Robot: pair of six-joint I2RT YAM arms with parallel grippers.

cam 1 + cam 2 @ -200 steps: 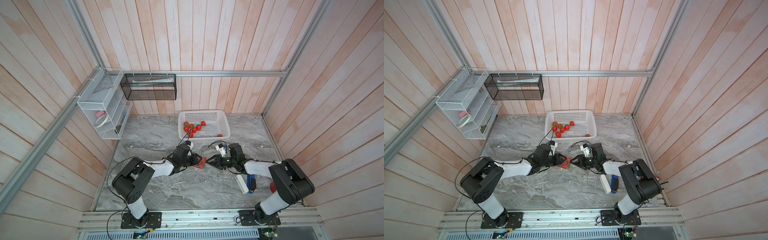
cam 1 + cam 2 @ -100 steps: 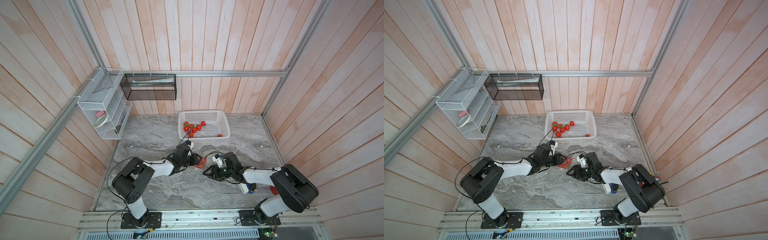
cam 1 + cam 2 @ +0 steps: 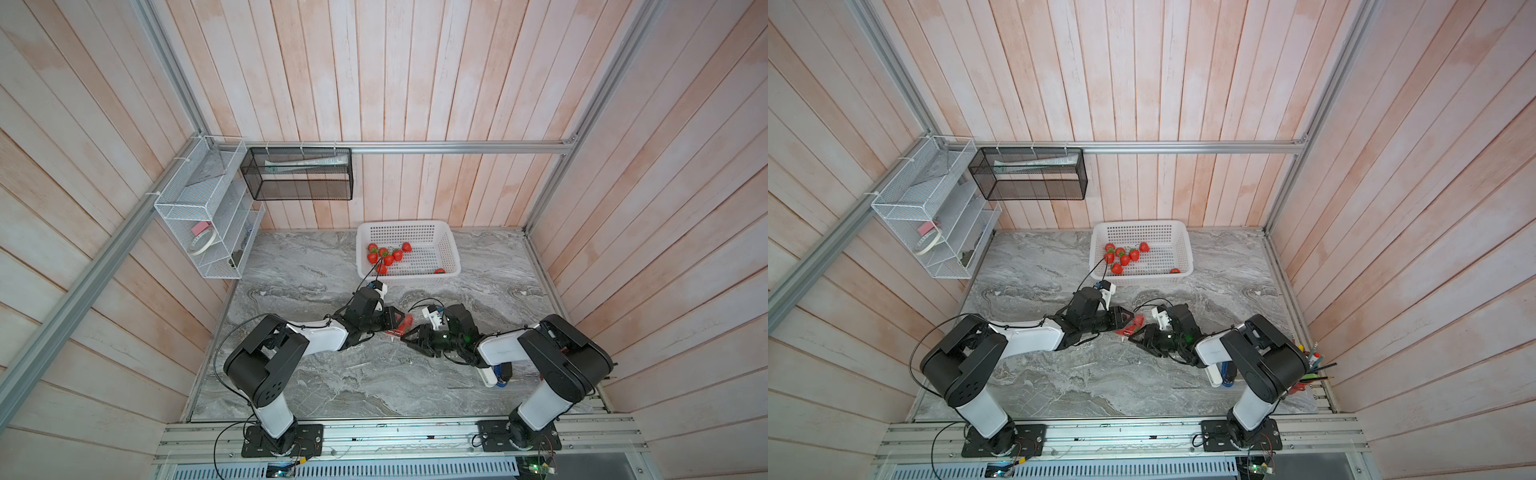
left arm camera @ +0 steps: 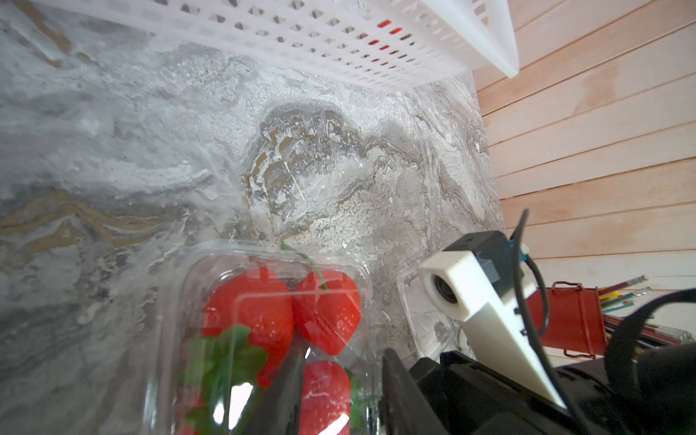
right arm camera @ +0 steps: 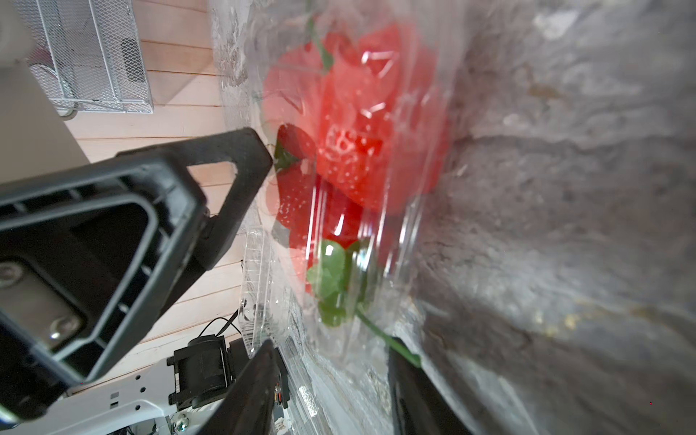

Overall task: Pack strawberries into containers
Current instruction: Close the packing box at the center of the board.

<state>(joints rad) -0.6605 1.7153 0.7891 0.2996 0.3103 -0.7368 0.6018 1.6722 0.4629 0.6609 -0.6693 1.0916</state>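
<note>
Probably closing the filled box (image 4: 177, 301): left tool (image 3: 394, 322) clamped on it; right tool (image 3: 409, 335), 4 o'clock, jaws apart astride rim. Next: press lid.

The right arm (image 3: 498, 351) swung toward the near edge of the grey marble table (image 3: 332, 386) and lay flatter over it. That carried the right gripper (image 3: 409, 334) leftward and nearer: a second before it had faced the clear plastic clamshell container (image 3: 400, 325) from the right, and it ended just at the container's near right corner. The forearm also came to cover the far end of the white-and-blue object (image 3: 492, 376) lying beneath it.
</note>
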